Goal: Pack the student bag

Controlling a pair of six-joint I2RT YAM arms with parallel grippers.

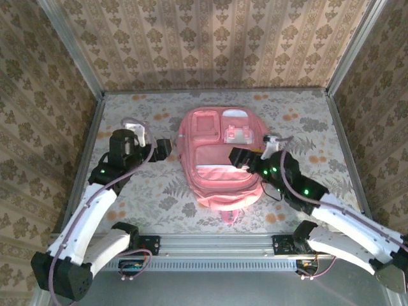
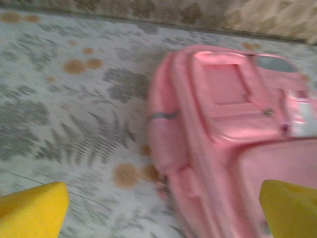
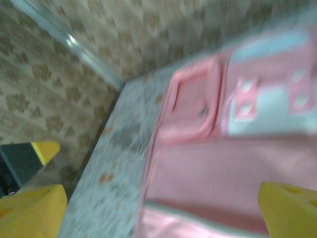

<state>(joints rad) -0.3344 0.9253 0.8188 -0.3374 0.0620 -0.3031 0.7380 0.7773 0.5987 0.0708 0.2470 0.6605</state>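
Note:
The student bag [image 1: 220,162], a large pink backpack, lies flat in the middle of the table with its front pockets facing up. My left gripper [image 1: 166,148] hovers just off the bag's left side, open and holding nothing. In the left wrist view its yellow fingertips [image 2: 30,210] stand wide apart, with the bag's side [image 2: 223,124] ahead of them. My right gripper [image 1: 234,157] is over the right part of the bag, also open and holding nothing. The right wrist view is blurred; its fingertips [image 3: 290,208] straddle the bag's front panel [image 3: 228,168].
A floral cloth [image 1: 140,191] covers the table. Patterned walls [image 1: 210,44] close in the back and both sides, with metal posts [image 1: 70,44] at the corners. A metal rail [image 1: 217,245] runs along the near edge between the arm bases.

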